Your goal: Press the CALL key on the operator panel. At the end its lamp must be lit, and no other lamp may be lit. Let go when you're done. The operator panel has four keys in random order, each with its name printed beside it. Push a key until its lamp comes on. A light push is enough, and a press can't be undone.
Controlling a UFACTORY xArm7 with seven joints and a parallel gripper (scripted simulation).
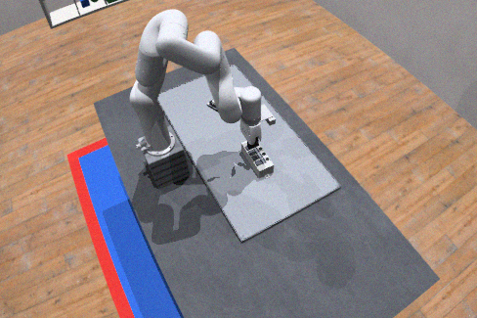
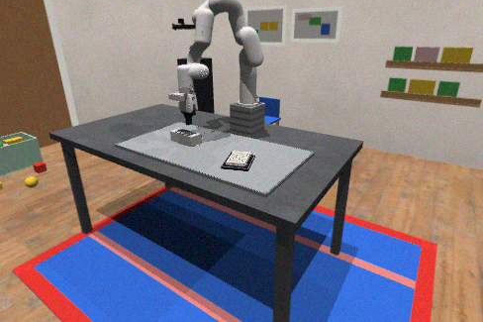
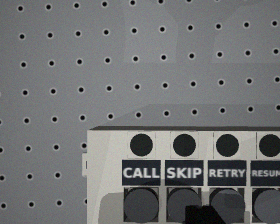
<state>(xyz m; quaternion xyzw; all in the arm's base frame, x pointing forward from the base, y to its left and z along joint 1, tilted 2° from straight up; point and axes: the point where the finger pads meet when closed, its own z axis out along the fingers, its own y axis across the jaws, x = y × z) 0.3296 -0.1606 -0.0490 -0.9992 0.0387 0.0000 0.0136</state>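
The operator panel (image 3: 191,175) is a pale box on the grey perforated mat, also seen in the top and exterior views (image 1: 256,158) (image 2: 185,136). Its labels read CALL (image 3: 141,173), SKIP (image 3: 184,173), RETRY (image 3: 227,173) and RESUME (image 3: 269,173). A round dark lamp sits above each label, and all are unlit, the CALL lamp (image 3: 141,145) included. The round keys lie below the labels, with the CALL key (image 3: 141,205) at the left end. My gripper (image 3: 205,215) is shut and empty. Its dark tip (image 1: 251,145) shows at the bottom edge between the SKIP and RETRY keys, just above the panel.
A small dark tray with a white gridded top (image 2: 239,160) lies on the mat nearer the table's front right. The arm's ribbed base block (image 2: 246,117) stands at the back of the dark table. The mat extends beyond the panel.
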